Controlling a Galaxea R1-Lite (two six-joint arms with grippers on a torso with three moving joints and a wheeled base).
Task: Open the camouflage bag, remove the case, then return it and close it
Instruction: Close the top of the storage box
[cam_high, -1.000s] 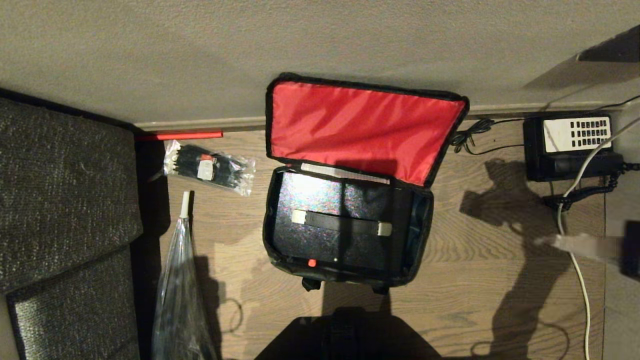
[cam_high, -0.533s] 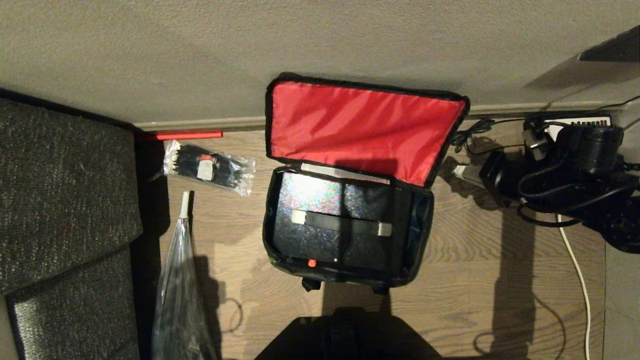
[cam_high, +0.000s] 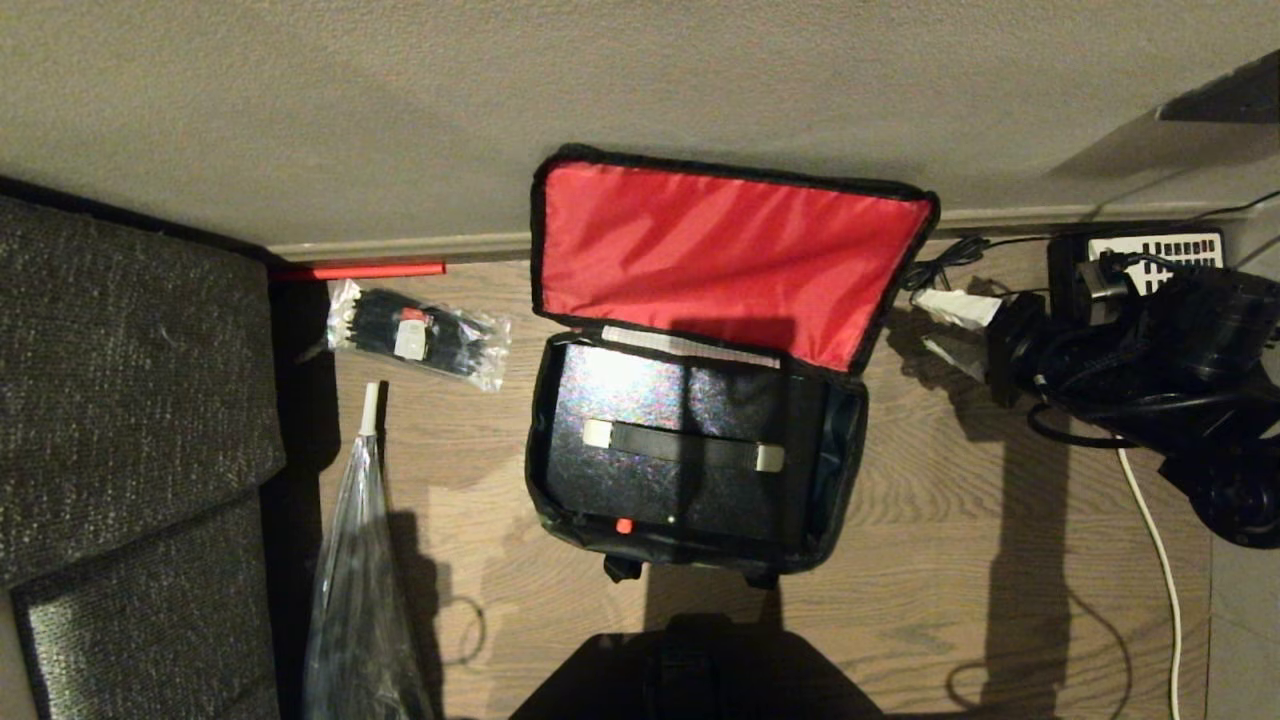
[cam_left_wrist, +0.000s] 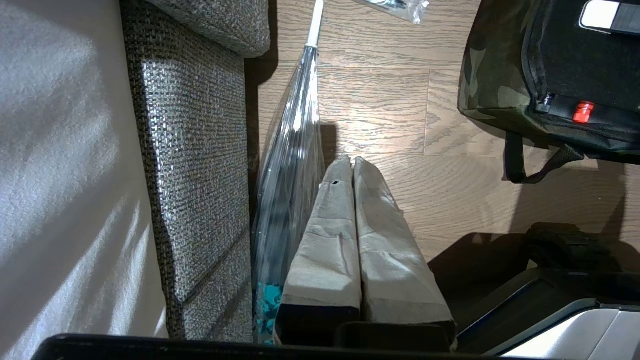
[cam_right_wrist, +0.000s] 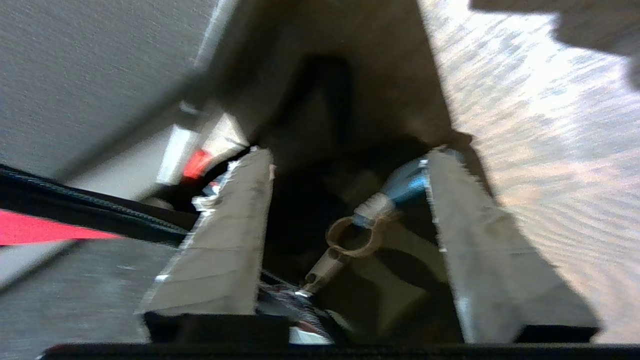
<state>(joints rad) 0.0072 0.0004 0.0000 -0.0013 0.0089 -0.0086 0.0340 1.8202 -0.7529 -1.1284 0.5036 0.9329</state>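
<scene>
The right gripper (cam_high: 950, 328) reaches in from the right edge of the head view, its 2 taped fingers (cam_right_wrist: 222, 240) spread wide with nothing between them, tips just beside the upper right corner of the camouflage bag (cam_high: 545, 480). In its wrist view a small ring-shaped zip pull (cam_right_wrist: 350, 237) lies in the gap between the fingers, not pinched. The bag sits at the centre of the head view on the wooden floor (cam_high: 950, 560), its red-lined lid (cam_high: 720, 255) standing open against the wall (cam_high: 500, 100). The case (cam_high: 650, 400) lies flat inside the bag. The black telephone (cam_high: 1150, 250) is at the upper right, partly behind the arm. The left gripper (cam_left_wrist: 352, 165), low beside the sofa (cam_left_wrist: 200, 150), has its 2 fingers pressed together, empty.
</scene>
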